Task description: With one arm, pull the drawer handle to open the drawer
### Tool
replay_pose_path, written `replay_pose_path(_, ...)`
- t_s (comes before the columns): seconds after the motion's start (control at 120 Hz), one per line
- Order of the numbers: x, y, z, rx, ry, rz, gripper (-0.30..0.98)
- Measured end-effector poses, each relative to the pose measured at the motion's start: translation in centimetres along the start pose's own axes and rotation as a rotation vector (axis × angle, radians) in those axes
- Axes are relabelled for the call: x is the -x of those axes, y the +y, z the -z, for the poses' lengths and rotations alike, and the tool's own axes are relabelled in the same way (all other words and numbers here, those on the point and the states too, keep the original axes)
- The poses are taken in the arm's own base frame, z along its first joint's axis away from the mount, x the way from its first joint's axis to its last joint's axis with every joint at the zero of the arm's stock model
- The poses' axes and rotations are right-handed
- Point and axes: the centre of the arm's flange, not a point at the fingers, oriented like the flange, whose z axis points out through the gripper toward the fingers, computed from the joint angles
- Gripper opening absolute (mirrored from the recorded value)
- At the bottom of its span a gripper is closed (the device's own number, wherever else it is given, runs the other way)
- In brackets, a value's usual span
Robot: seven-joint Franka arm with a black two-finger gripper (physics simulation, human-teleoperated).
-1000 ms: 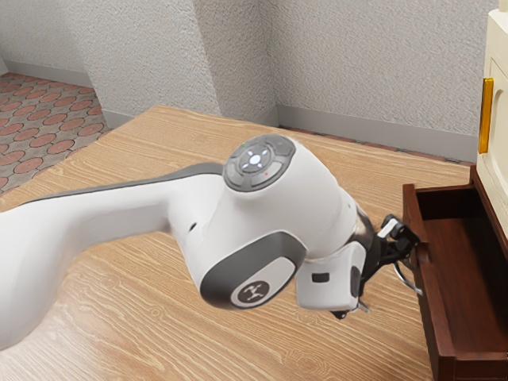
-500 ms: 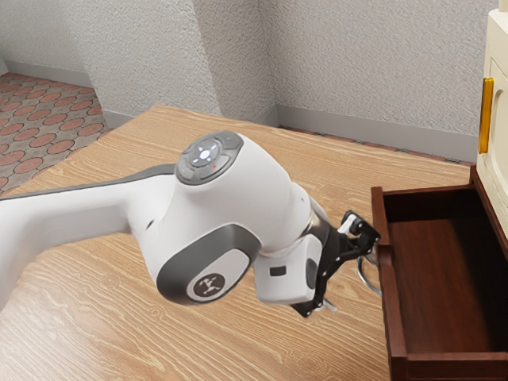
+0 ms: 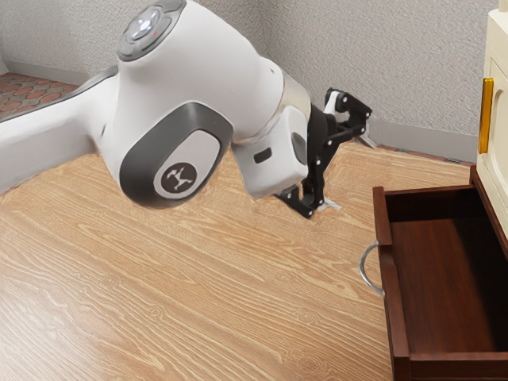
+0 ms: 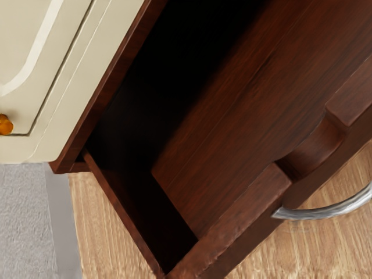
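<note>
Handle (image 3: 363, 268): our gripper (image 3: 352, 173) has moved up and away from it; it curves from the drawer's front.
Drawer (image 3: 392, 309): standing open, brown floor exposed.
Fingers (image 3: 367, 140): we have them spread apart, clear of the handle.
Cabinet (image 3: 498, 151): cream, beside the open drawer, with a gold pull (image 3: 486, 115).
Table (image 3: 238, 278): pale wood.

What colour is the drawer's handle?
Silver, a shiny metallic arc; it shows best in the wrist view.
</note>
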Motion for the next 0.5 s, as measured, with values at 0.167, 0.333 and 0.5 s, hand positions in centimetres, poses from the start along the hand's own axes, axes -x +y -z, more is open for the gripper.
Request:
replay_pose_path(0.167,11.0,-1.7,-0.6,0.133,-0.200,0.436,0.68)
replay_pose_path(0.333,19.5,0.9,-0.6,0.243,-0.356,0.845,0.68)
replay_pose_path(0.5,26.6,3.5,-0.5,0.274,-0.489,1.167,0.69)
